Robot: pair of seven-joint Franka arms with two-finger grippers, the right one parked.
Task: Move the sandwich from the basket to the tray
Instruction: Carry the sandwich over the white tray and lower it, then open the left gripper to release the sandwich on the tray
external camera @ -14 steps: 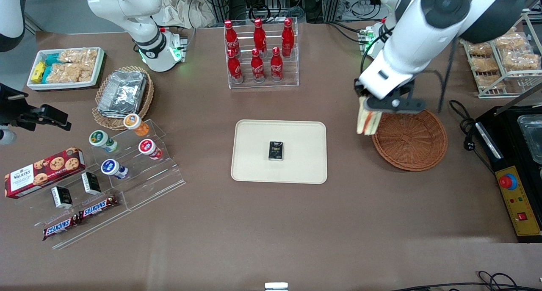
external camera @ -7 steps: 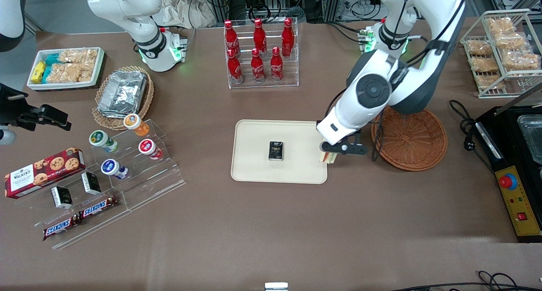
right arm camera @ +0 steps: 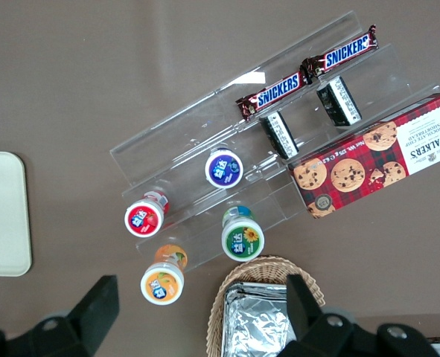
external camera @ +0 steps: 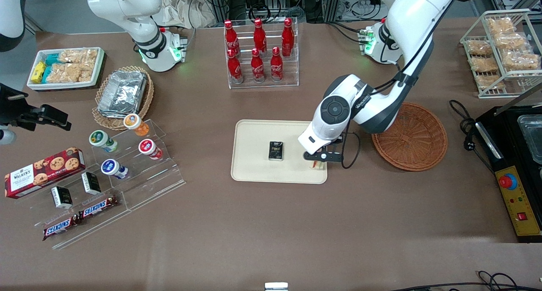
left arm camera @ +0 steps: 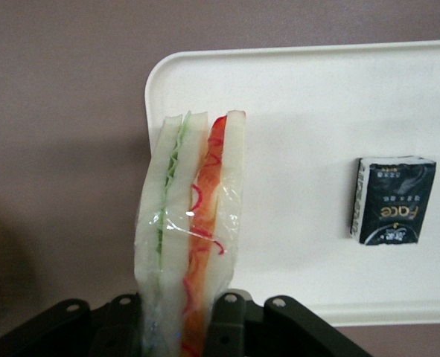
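The sandwich [left arm camera: 192, 230] hangs clamped in the end effector [left arm camera: 182, 312], over the tray [left arm camera: 301, 97] corner.

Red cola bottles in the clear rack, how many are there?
6 red cola bottles, in the clear acrylic rack: upper row; lower row, nearer the camera. The gripper holds the wrapped sandwich wedge over the cream rectangular tray.

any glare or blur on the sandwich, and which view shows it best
Left wrist view: the sandwich is sharp, its clear wrap catching faint glare, with the hand shut on it above the tray. Front view: evenly lit, but the arm hides most of the sandwich.
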